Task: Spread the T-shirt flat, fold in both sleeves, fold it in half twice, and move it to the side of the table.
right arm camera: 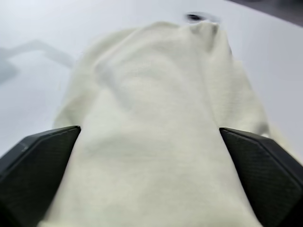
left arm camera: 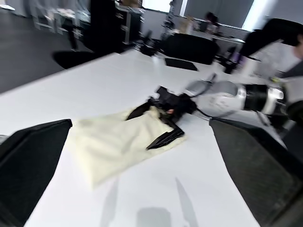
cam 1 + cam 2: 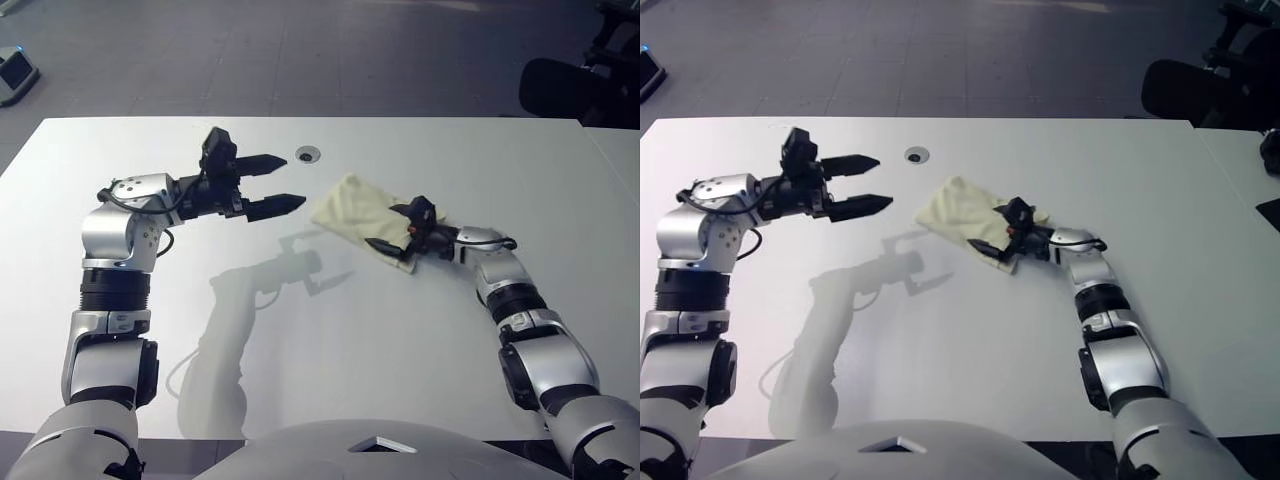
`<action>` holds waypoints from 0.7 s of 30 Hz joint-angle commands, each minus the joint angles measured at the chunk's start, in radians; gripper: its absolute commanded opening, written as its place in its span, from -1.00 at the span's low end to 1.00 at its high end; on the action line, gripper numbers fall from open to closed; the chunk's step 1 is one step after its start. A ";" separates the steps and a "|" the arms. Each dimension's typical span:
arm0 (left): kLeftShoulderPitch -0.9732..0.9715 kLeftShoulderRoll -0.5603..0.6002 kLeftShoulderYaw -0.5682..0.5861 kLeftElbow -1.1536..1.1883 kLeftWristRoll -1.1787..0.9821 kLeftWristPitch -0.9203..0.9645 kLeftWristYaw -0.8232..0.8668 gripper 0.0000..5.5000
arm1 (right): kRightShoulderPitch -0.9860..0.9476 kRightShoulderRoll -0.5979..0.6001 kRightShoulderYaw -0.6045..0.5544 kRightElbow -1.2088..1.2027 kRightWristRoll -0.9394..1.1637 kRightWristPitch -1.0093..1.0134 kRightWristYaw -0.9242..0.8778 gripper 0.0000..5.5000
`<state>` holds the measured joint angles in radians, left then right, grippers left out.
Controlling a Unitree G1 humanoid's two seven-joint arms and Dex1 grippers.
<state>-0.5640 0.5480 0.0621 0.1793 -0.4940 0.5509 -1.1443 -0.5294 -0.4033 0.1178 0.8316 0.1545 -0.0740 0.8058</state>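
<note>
The cream T-shirt (image 3: pixel 350 210) lies folded into a small packet on the white table (image 3: pixel 420 360), right of centre. My right gripper (image 3: pixel 392 228) rests low at the packet's near right edge, open, with its two fingers straddling the cloth (image 1: pixel 156 118). The left wrist view shows those black fingers (image 2: pixel 163 138) spread over the corner of the shirt (image 2: pixel 113 142). My left gripper (image 3: pixel 290 180) hovers open above the table to the left of the shirt, pointing toward it, with nothing between its fingers.
A round cable hole (image 3: pixel 307 153) sits in the table just behind the left gripper's tips. A black chair (image 3: pixel 570 90) stands beyond the far right corner. Another table (image 3: pixel 1250 170) adjoins on the right. Bare tabletop stretches across the near side.
</note>
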 commanded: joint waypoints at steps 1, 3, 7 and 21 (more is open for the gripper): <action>0.054 -0.065 0.082 -0.142 0.058 0.006 0.315 0.96 | 0.347 -0.075 -0.051 0.164 -0.109 0.266 -0.424 0.96; 0.100 -0.118 0.096 -0.199 0.103 0.003 0.474 0.96 | 0.401 -0.061 -0.086 0.232 -0.078 0.280 -0.526 0.96; 0.173 -0.221 0.116 -0.293 0.181 0.042 0.754 0.96 | 0.471 -0.028 -0.132 0.284 -0.028 0.300 -0.655 0.96; 0.224 -0.231 0.101 -0.334 0.296 0.034 1.025 0.96 | 0.393 -0.082 -0.320 -0.224 0.117 0.163 -0.772 0.96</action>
<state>-0.3554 0.2951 0.1628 -0.1447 -0.2828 0.5657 -0.2077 -0.3175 -0.5136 -0.1760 0.7732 0.2909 -0.0524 0.1077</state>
